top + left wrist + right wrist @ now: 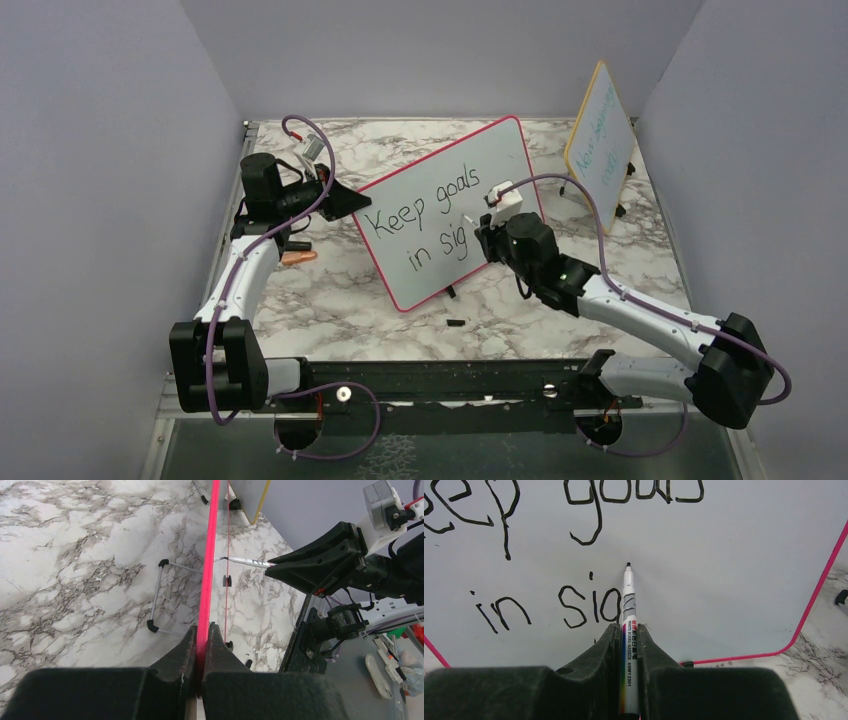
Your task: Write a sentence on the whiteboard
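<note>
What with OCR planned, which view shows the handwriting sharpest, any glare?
Right wrist: the sentence is crisp, evenly lit, no glare. Top external: small yet legible. Left wrist: the whiteboard is seen edge-on, no writing visible.

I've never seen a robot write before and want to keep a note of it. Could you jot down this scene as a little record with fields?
Board: whiteboard with a pink frame, propped tilted on the marble table
Left gripper: shut on the whiteboard's edge, apparently steadying it
Right gripper: shut on a white marker, tip at the board
Written: sentence reads "Keep goals" above "in sig", in black, unfinished
Also there: yellow-framed board at the back right
</note>
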You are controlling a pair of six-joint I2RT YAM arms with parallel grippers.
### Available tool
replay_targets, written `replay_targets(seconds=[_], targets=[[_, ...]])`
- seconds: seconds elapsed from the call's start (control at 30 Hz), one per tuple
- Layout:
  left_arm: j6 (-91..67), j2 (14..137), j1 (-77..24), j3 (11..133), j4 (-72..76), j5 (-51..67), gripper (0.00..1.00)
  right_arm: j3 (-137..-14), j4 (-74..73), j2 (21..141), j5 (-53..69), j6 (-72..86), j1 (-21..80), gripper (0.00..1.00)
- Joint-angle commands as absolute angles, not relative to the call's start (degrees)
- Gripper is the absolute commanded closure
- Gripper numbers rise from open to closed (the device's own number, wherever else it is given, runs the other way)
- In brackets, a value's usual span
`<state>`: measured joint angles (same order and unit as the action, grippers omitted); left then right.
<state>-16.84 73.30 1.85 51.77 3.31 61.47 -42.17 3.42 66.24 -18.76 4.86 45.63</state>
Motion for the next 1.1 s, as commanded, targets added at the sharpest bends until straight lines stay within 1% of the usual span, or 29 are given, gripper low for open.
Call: replay_targets(seconds=[0.0, 0.4, 1.07], targets=[[-12.2, 75.1, 0.8, 50.9, -1.7, 56.7, 1.00, -43.9, 1.9, 66.9, -18.4, 5.4, 45.1, 1.00], [-12.2, 75.4, 0.8, 51.0, -1.7, 56.7, 1.00, -42.1, -5.4, 65.7, -16.8, 7.7, 45.1, 1.00], [-12.2, 75.4, 0.8, 50.9, -1.7, 56.6, 1.00, -40.5, -8.9, 65.3, -14.1, 9.2, 45.1, 1.00]])
